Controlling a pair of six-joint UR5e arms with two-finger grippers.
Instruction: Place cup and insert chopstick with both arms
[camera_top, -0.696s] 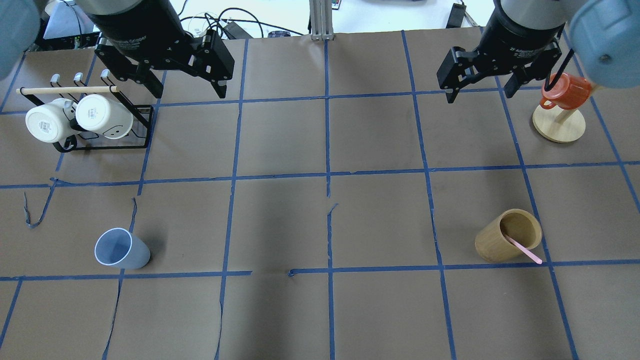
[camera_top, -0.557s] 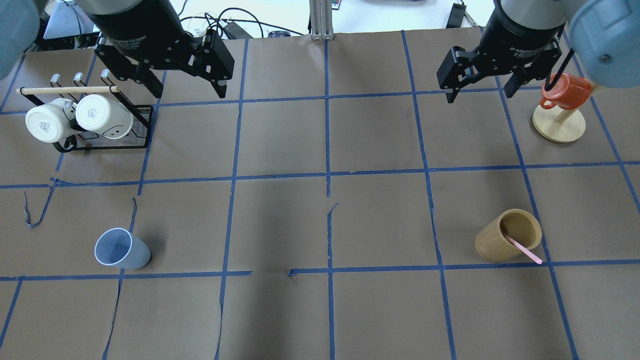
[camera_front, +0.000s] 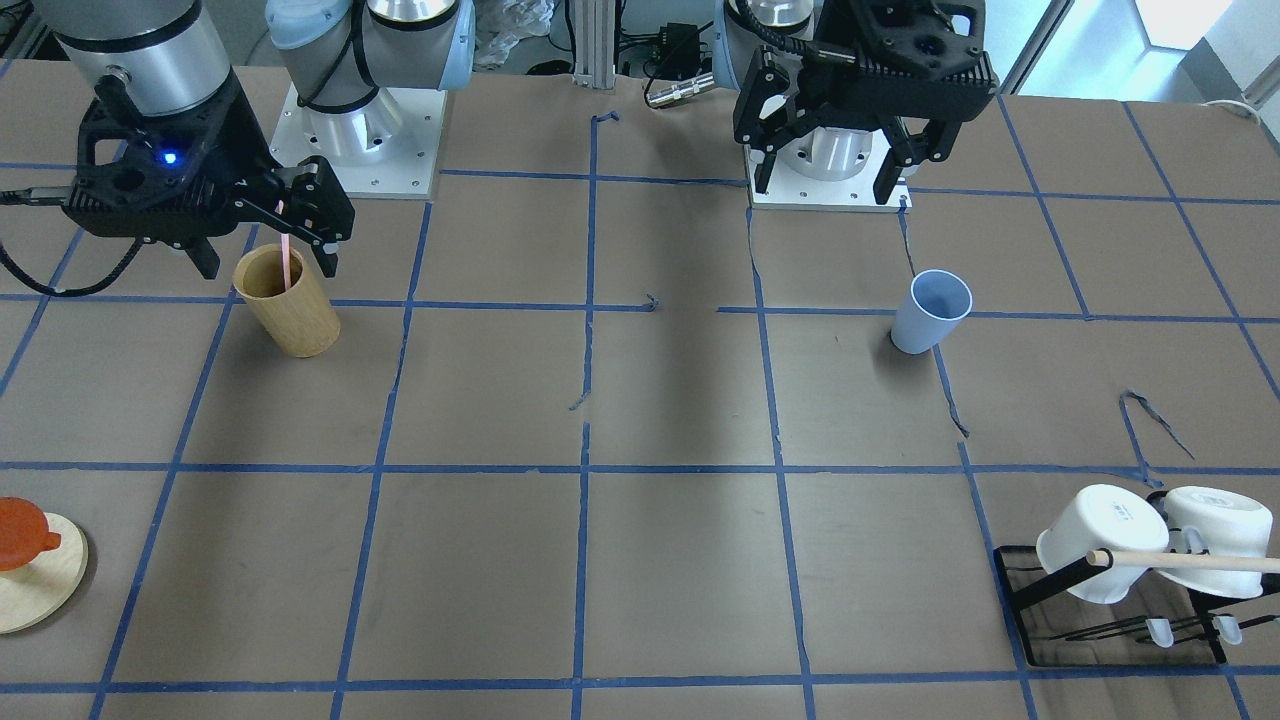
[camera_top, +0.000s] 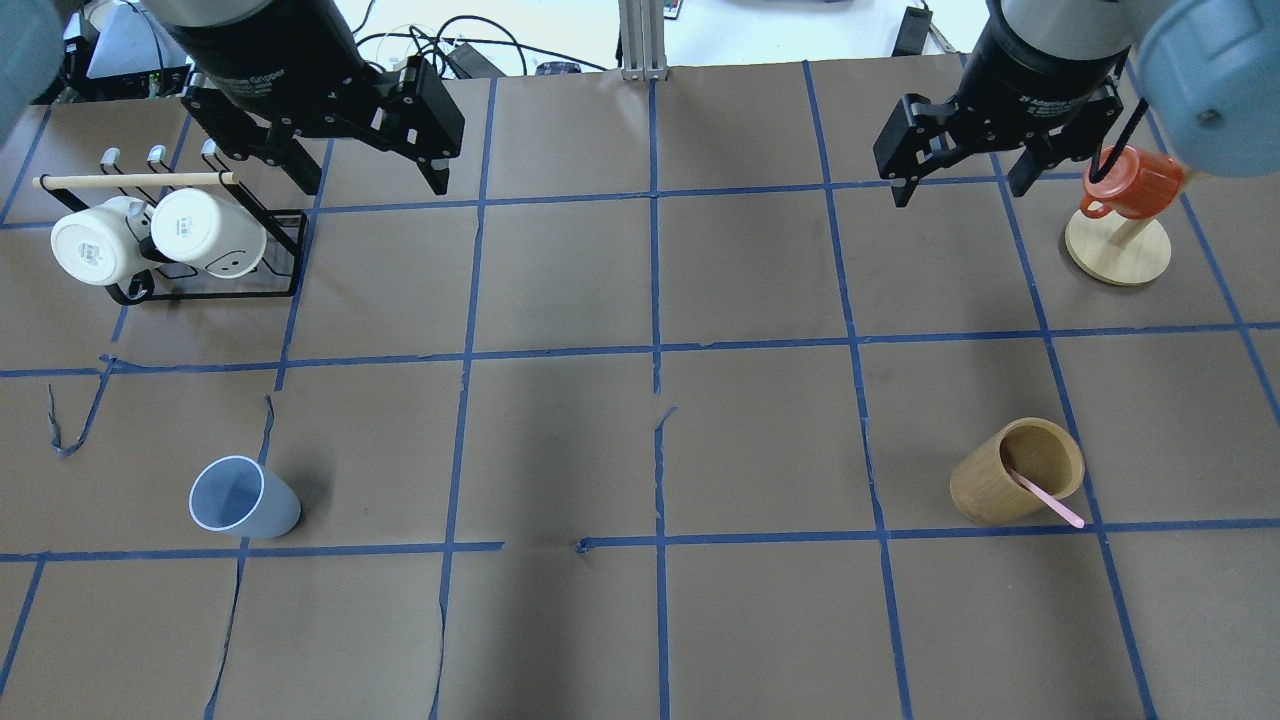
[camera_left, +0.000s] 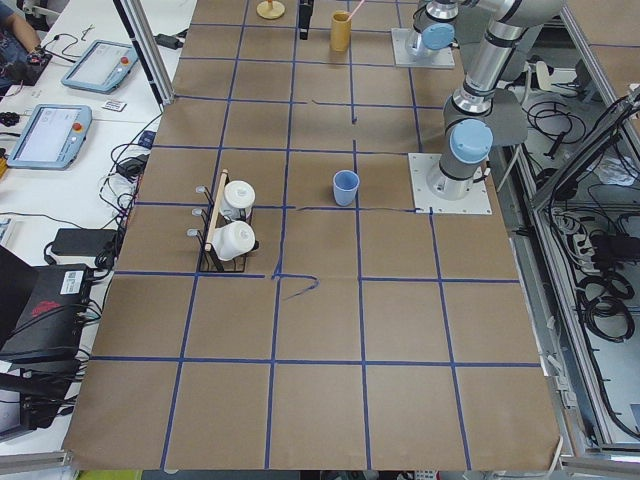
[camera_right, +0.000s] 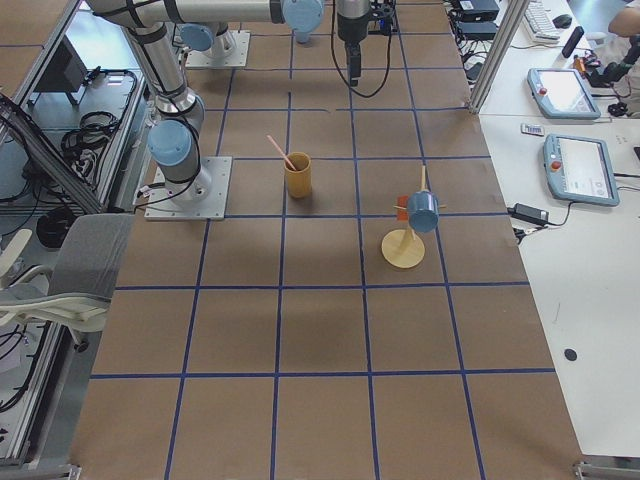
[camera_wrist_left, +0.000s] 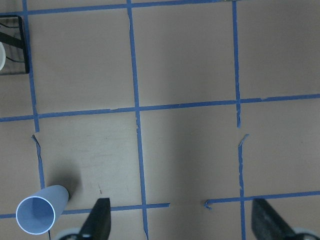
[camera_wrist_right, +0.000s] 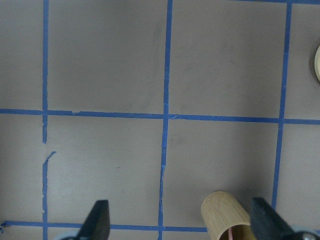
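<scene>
left hand (camera_top: 375, 185) and right hand (camera_top: 960, 190) hang released above the desk (camera_top: 640, 300); the cup (camera_top: 240, 497) stands upright, well apart from the chopstick (camera_top: 1045, 495) leaning in the bamboo cup (camera_top: 985, 490).

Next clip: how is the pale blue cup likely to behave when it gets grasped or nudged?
The cup looks empty and thin-walled, so it is probably light and would likely slide if pushed low. It stands upright on its narrower end, so a nudge near the rim might tip it. Its smooth tapered sides may slip between the fingers.
</scene>
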